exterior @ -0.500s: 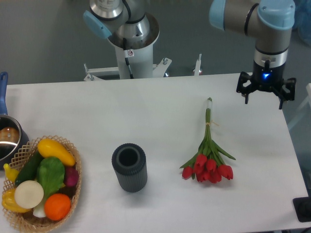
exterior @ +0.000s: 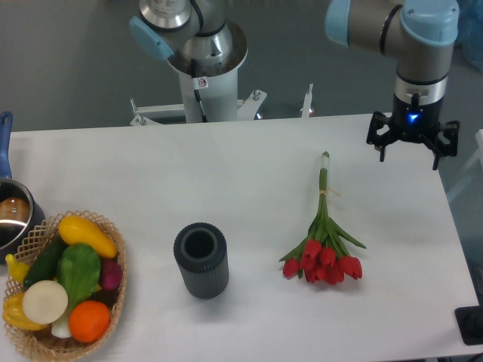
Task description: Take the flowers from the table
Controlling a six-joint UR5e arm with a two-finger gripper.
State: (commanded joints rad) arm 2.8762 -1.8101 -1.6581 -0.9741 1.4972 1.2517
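The flowers point(exterior: 323, 241) lie flat on the white table point(exterior: 226, 173), right of centre: red tulip heads toward the front, green stems running back to a pale cut end, tied by a thin band. My gripper point(exterior: 412, 148) hangs over the table's far right corner, well behind and to the right of the stems. Its black fingers point(exterior: 383, 143) are spread apart with nothing between them, so it is open.
A dark ribbed cylindrical vase point(exterior: 201, 259) stands left of the flowers. A wicker basket of vegetables point(exterior: 64, 283) sits at the front left, with a metal pot point(exterior: 11, 215) behind it. The arm's base point(exterior: 204, 68) rises behind the table's back edge.
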